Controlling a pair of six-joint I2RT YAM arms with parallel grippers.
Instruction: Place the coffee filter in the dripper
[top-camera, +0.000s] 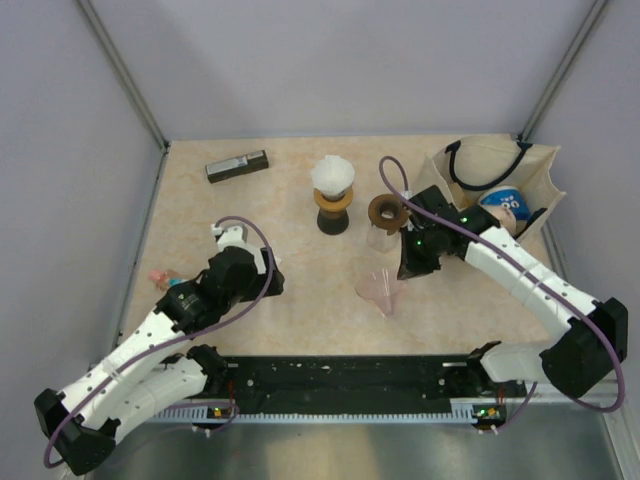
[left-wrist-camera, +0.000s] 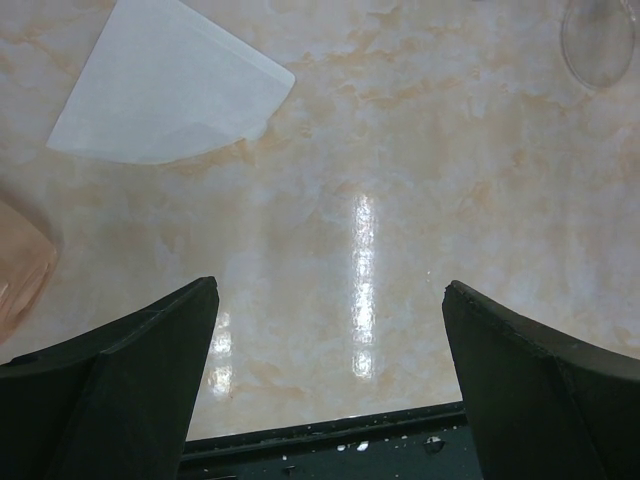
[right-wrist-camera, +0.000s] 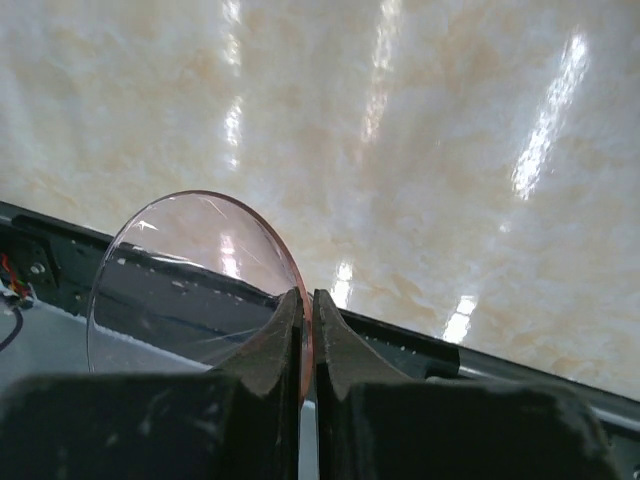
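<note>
The white paper coffee filter (left-wrist-camera: 170, 85) lies flat on the table, up and to the left of my open, empty left gripper (left-wrist-camera: 330, 290). In the top view the filter (top-camera: 232, 237) shows partly from under the left wrist, with the left gripper (top-camera: 250, 270) well above the table. The clear pink dripper (top-camera: 380, 290) is at centre right. My right gripper (top-camera: 402, 272) is shut on its rim. In the right wrist view the fingers (right-wrist-camera: 308, 300) pinch the dripper's thin rim (right-wrist-camera: 190, 270) above the table. The glass with the brown collar shows far right in the left wrist view (left-wrist-camera: 598, 40).
A white cone on a brown and black stand (top-camera: 332, 185) and a glass with a brown collar (top-camera: 385, 213) stand mid-table. A cloth tote bag (top-camera: 500, 165) is at the back right, a dark bar (top-camera: 237, 165) at the back left, a pink object (top-camera: 160, 277) by the left arm.
</note>
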